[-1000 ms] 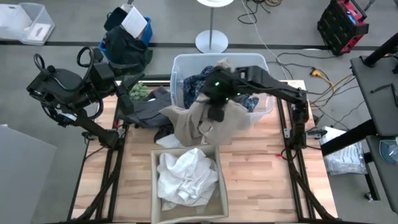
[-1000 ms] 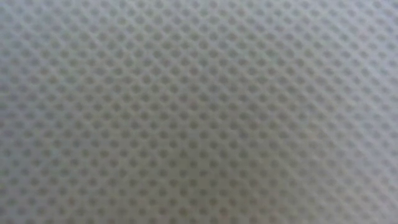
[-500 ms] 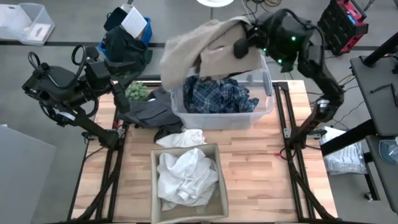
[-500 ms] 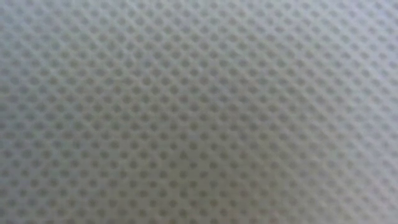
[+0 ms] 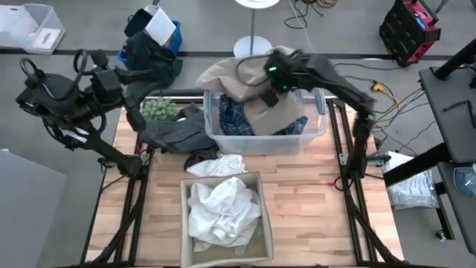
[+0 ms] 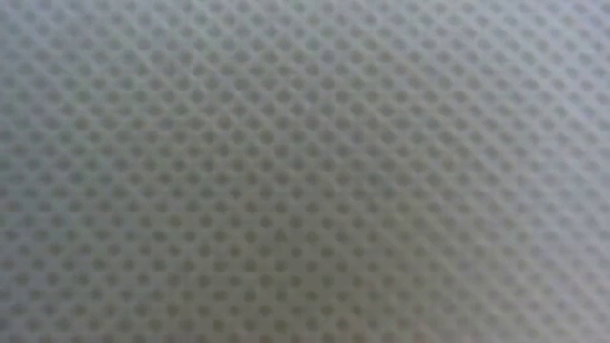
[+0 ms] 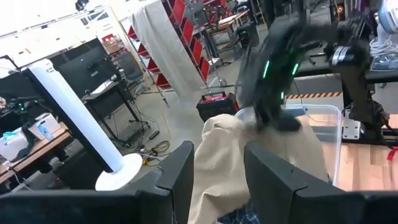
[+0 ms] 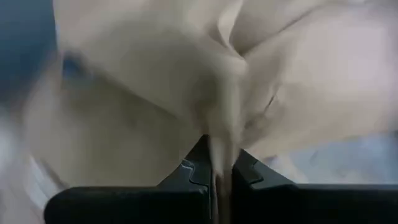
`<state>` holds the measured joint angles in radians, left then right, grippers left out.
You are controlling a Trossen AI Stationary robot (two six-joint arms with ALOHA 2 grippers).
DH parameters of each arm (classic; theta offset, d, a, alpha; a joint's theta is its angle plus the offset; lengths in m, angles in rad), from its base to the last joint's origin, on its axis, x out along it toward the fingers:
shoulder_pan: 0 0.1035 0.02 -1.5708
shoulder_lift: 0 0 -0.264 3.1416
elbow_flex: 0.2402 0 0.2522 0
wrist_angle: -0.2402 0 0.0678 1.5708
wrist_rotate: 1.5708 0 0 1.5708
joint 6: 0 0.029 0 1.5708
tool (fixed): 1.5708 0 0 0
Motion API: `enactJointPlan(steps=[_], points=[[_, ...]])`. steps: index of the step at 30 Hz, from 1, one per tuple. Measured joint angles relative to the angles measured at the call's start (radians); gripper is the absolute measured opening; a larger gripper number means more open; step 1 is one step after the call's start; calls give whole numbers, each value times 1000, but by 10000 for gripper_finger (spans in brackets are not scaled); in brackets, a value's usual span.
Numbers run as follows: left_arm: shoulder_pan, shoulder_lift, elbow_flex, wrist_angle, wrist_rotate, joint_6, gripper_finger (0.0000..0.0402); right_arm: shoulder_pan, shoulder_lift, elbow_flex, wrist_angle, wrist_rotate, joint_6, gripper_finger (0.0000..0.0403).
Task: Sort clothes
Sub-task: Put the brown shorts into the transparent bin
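Tan khaki piece [image 5: 242, 85] draped over far rim of clear bin [image 5: 316, 126], upper centre of high view, pinched between closed fingers of right gripper [image 5: 271, 82]. Blue plaid shirt [image 5: 230, 115] inside bin. Dark grey garment [image 5: 178, 134] on table left of bin. White shirts [image 5: 222, 208] fill cardboard box [image 5: 258, 223], lower centre. Left gripper [image 7: 217, 168] upper left, jaws parted, empty.

Two dark, near-black jointed arms with black cable loops along the links. Green indicator light lit near the wrist of the right claw [image 5: 277, 80]. Left claw [image 7: 216, 163]: two broad, flat, matte dark fingers [image 7: 177, 174] with squared edges.
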<state>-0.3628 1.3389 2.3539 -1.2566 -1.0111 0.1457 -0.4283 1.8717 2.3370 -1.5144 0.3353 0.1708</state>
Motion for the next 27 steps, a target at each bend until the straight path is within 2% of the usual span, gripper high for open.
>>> enactJointPlan(steps=[2,6,10,13,19,22,23,25,27], points=[[0,-12,0,-4,0,-15,121,-28,83,-11,-70,-146,-23,9],[0,-35,0,-20,0,-44,121,-50,150,-42,-12,-440,-78,12],[0,-53,0,-25,0,-79,121,-55,163,-11,-19,-503,-111,35],[0,-65,0,-25,0,-100,121,-57,155,-8,-22,-548,-108,76],[0,-78,0,-25,-4,-141,121,-54,3,-1,-40,-551,-92,187],[0,-77,0,-24,-42,-151,121,-63,-76,-1,22,-508,-96,225],[0,-74,0,-24,-60,-155,121,-68,-99,-2,64,-475,-99,231],[0,-70,0,-23,-97,-155,121,-88,-135,-1,190,-326,-100,232],[0,-65,0,-20,-134,-155,121,-118,-144,0,312,-181,-125,216]])
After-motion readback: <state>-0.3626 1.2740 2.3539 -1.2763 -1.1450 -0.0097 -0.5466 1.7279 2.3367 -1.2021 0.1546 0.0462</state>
